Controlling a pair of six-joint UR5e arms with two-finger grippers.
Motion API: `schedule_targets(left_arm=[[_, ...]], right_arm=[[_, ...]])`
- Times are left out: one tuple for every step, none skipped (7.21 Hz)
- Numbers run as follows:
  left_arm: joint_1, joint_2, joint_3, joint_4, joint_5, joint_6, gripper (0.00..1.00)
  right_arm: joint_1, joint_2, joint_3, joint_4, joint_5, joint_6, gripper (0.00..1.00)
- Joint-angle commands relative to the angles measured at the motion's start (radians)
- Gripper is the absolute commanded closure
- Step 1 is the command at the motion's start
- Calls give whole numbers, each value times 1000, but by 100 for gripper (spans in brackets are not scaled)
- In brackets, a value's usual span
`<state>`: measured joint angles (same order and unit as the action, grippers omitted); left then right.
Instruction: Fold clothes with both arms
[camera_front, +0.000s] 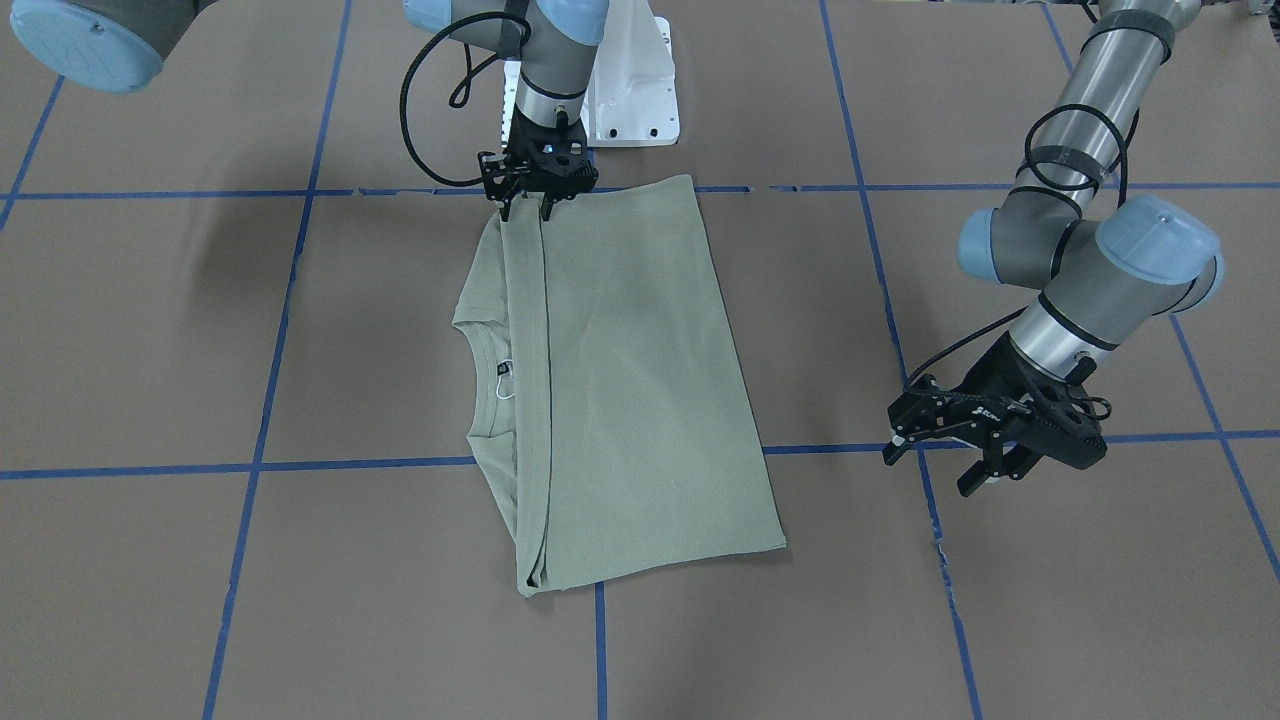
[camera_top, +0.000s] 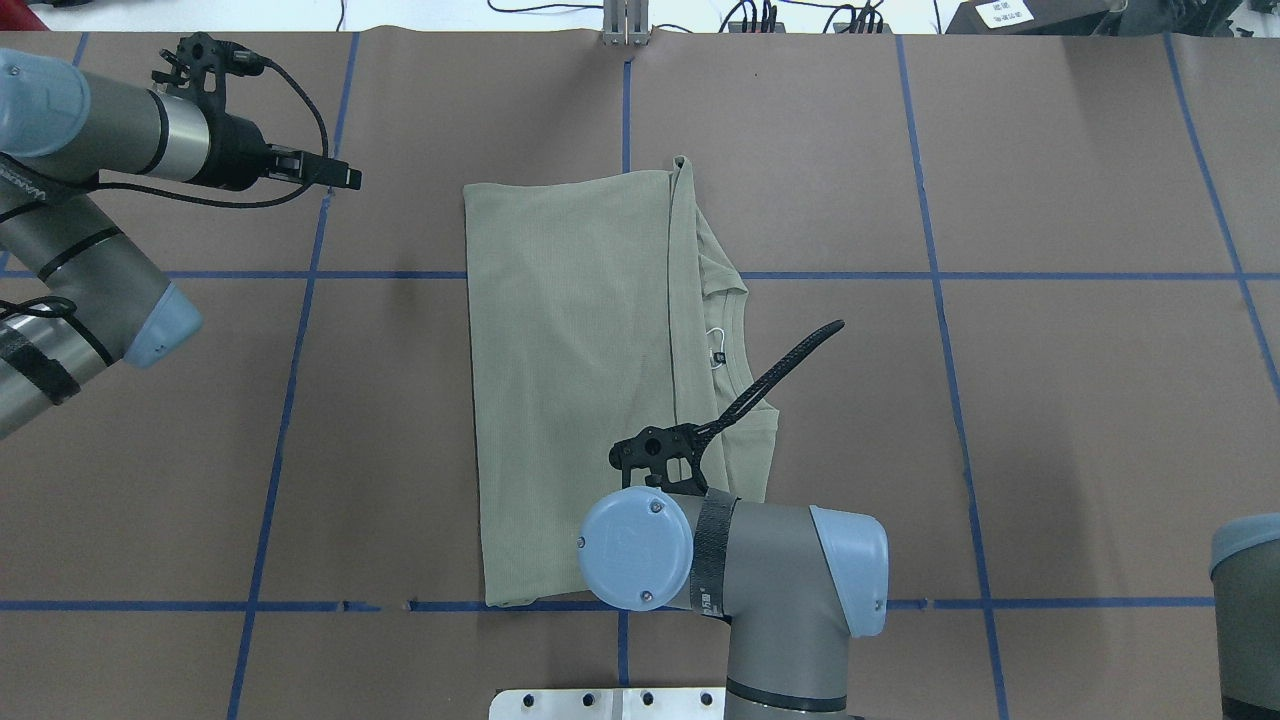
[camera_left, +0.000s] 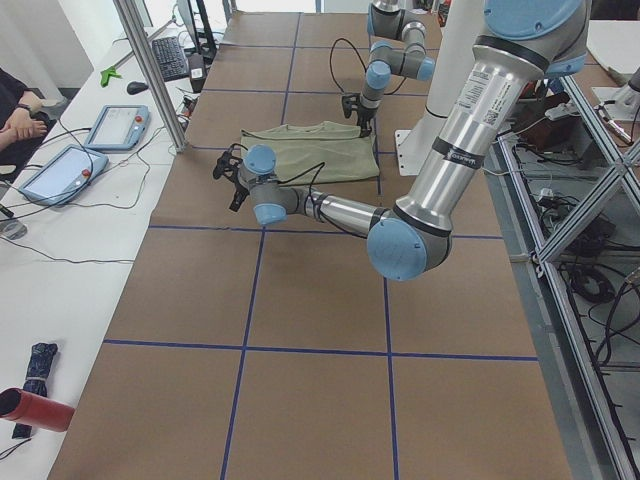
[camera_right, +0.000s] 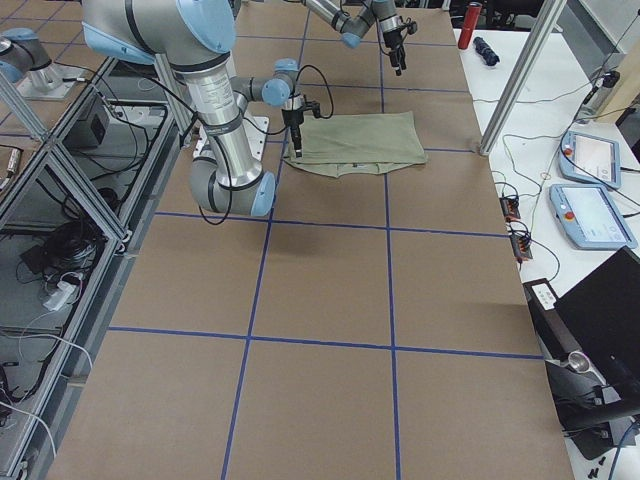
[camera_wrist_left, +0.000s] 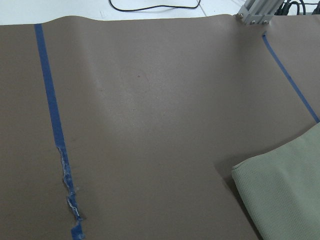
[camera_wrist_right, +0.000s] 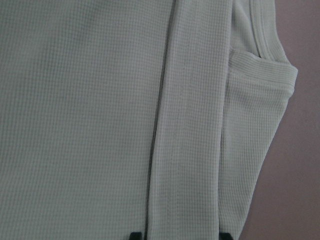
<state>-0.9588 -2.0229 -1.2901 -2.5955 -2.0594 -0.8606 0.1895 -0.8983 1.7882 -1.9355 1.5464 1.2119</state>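
Observation:
The pale green shirt (camera_front: 630, 380) lies folded flat in the middle of the table, its collar and black neck label (camera_front: 503, 370) showing beside a long folded strip. My right gripper (camera_front: 526, 208) points down on the shirt's edge nearest the robot base. It is open, with one fingertip on each side of the folded strip (camera_wrist_right: 190, 150); both fingertips (camera_wrist_right: 135, 235) peek in at the bottom of the right wrist view. My left gripper (camera_front: 935, 468) hovers open and empty over bare table, off the shirt's far corner (camera_wrist_left: 285, 195). Overhead, the shirt (camera_top: 570, 380) is partly covered by the right arm.
Blue tape lines (camera_front: 260, 400) grid the brown table. The white pedestal base (camera_front: 635, 90) stands just behind the shirt. An aluminium post (camera_top: 626, 25) rises at the far edge. Side benches hold teach pendants (camera_right: 585, 160), cables and a person's hand (camera_left: 20, 110).

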Motion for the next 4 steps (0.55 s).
schedule_targets(left_arm=[[-1,1,0,0,1,0,0],[0,1,0,0,-1,0,0],[-1,1,0,0,-1,0,0],[0,1,0,0,-1,2,0]], right_arm=[[-7,-1,-1,1,-3,0,51],[-10,-1,-1,1,-3,0,51],[-10,1,-1,1,-3,0,51],[-12,-1,-1,3,-5,0,52]])
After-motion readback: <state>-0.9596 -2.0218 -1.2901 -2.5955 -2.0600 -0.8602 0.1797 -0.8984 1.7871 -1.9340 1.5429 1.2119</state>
